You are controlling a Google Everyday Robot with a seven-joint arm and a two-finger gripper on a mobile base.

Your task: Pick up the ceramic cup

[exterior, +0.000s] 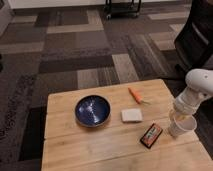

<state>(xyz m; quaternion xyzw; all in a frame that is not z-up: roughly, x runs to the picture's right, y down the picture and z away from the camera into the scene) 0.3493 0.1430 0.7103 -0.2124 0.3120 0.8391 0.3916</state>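
The ceramic cup (181, 128) is small, plain white and tapered. It stands upright near the right edge of the wooden table (100, 150). My gripper (180, 117) hangs from the white arm (197, 86) and sits right at the cup's rim, pointing down and hiding part of the rim. The wide dark blue bowl (92, 110) is far to the left of the gripper.
An orange carrot (135, 95), a white block (132, 115) and a dark snack packet (151, 135) lie between the bowl and the cup. A dark office chair (200, 35) stands right of the table, and a black cart (122, 7) at the far back. The floor is patterned carpet.
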